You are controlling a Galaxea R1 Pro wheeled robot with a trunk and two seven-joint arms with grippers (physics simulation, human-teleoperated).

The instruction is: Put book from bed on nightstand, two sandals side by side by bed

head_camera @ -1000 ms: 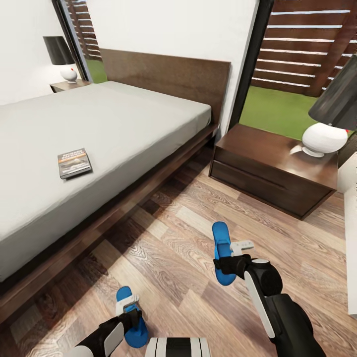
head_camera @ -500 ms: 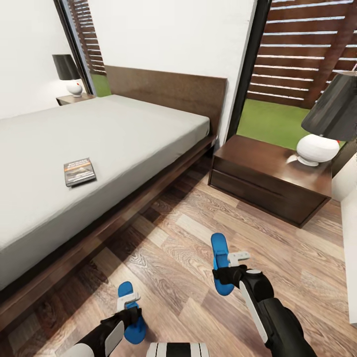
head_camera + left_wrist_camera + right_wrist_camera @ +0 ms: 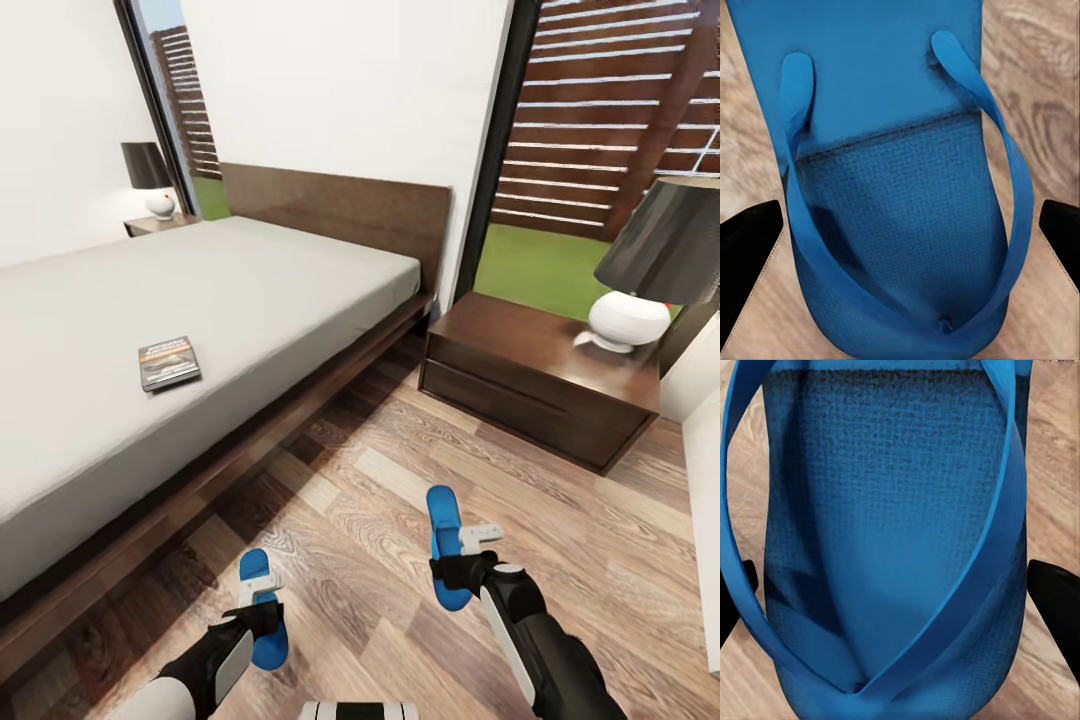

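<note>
The bedroom has white walls, a wood-plank floor (image 3: pixel 350 500) and a tall dark-framed window (image 3: pixel 590 150) giving onto green lawn and a brown slat fence. The bed (image 3: pixel 200 300), with its light-grey mattress, dark wooden frame and flat headboard, takes up the left half of the head view. A dark-brown nightstand (image 3: pixel 535 380) stands just beside the bed's head end on the near side, bearing a lamp (image 3: pixel 640 270) with a white base and black shade; a second nightstand (image 3: pixel 150 224) with a similar lamp sits at the far side. The book (image 3: pixel 169 362) lies flat on the mattress, well apart from both nightstands. Low over the floor, the right gripper (image 3: pixel 452 572) clasps the right sandal (image 3: pixel 445 545) across its width, its dark fingers pressed to either edge of the blue sole in the right wrist view. The left gripper (image 3: pixel 258 620) likewise grips the left sandal (image 3: pixel 262 605), its jaws closed against the sole's two sides. The two sandals are well apart from each other, both near the bed's side.
</note>
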